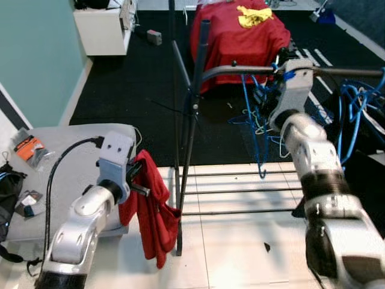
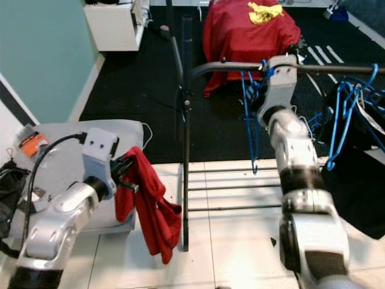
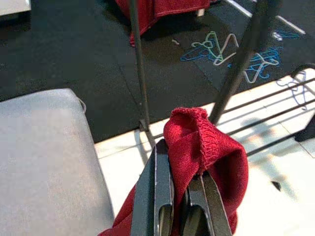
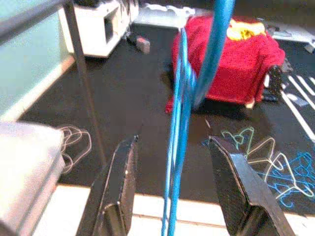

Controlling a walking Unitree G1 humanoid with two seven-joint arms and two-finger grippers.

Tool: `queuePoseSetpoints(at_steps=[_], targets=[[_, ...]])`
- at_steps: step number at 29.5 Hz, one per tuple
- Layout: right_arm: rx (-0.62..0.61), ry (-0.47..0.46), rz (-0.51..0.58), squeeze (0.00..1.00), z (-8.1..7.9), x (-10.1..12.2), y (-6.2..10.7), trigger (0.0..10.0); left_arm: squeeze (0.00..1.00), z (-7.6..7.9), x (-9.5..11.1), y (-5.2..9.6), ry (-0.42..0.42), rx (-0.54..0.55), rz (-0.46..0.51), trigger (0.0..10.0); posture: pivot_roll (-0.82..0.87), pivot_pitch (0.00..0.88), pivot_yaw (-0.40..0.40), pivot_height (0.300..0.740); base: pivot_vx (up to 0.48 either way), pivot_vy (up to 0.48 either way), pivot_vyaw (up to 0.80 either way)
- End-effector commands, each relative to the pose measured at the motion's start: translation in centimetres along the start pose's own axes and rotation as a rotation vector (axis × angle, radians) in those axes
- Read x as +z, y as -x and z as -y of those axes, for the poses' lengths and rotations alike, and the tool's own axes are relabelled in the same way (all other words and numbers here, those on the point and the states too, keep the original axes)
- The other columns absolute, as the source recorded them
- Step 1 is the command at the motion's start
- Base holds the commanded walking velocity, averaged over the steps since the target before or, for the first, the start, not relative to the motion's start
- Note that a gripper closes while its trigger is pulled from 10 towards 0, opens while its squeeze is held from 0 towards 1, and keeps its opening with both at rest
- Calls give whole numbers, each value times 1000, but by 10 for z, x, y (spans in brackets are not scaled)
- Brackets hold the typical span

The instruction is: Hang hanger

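A blue hanger (image 1: 260, 141) hangs from the black rail (image 1: 240, 70) of a clothes rack. My right gripper (image 4: 173, 141) is raised to the rail (image 2: 240, 65) and stands open, and the hanger's blue wire (image 4: 179, 123) runs down between its fingers without being clamped. Low on the left, my left gripper (image 3: 179, 167) is shut on a red garment (image 1: 153, 208). The garment droops beside the rack's upright post (image 1: 194, 102), near the corner of the grey table (image 1: 66, 156).
More blue hangers (image 1: 356, 102) crowd the rail's right end. The rack's lower bars (image 1: 240, 192) cross the white floor. A red-draped object (image 1: 240, 36) and a white cabinet (image 1: 105, 27) stand on the black carpet behind. Loose hangers (image 4: 266, 157) lie on that carpet.
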State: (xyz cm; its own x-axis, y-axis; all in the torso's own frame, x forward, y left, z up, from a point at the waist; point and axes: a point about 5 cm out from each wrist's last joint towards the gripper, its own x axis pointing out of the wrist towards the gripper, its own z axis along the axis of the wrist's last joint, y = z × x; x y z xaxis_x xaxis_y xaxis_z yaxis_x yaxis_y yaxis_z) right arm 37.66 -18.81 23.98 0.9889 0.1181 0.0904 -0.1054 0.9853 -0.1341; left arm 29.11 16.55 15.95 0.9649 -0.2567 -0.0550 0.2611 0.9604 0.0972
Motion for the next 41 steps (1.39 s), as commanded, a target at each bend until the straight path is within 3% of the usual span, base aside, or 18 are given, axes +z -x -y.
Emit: queuePoseSetpoints(at_steps=[1,5,9,17,19,21,22,23,25,27,36,41], targets=[[-3,27,34,0,-4,12,3,10000,0,2,1,3,18,-3,15,10000,-10,109,13,740,0,0,0],[-10,48,32,0,-7,11,10,10000,0,3,-1,3,26,-7,9,10000,-14,105,12,740,0,0,0],[-8,57,14,0,-20,7,24,10000,0,8,-3,2,17,-16,5,10000,-23,104,11,740,0,0,0],[-50,106,54,0,-31,17,40,10000,0,-3,-6,3,60,102,18,10000,-41,99,9,740,0,0,0],[42,62,152,0,-49,23,45,10000,0,-8,-6,5,86,167,40,10000,-39,90,-2,740,0,0,0],[42,62,152,0,-49,23,45,10000,0,-8,-6,5,86,167,40,10000,-39,90,-2,740,0,0,0],[110,23,187,0,-61,24,46,10000,0,-10,-5,5,94,185,42,10000,-42,92,-11,740,0,0,0],[110,23,187,0,-61,24,46,10000,0,-10,-5,5,94,185,42,10000,-42,92,-11,740,0,0,0],[202,-27,219,0,-80,24,49,10000,0,-12,-4,5,99,213,41,10000,-37,94,-26,740,0,0,0],[236,-37,224,0,-88,22,51,10000,0,-13,-4,6,101,224,41,10000,-34,94,-31,740,0,0,0],[275,-95,143,0,-101,10,54,10000,0,-9,1,7,127,268,62,10000,-25,97,-56,740,0,0,0],[290,-82,93,0,-104,0,54,10000,0,-4,0,6,136,244,58,10000,-26,95,-53,740,0,0,0]])
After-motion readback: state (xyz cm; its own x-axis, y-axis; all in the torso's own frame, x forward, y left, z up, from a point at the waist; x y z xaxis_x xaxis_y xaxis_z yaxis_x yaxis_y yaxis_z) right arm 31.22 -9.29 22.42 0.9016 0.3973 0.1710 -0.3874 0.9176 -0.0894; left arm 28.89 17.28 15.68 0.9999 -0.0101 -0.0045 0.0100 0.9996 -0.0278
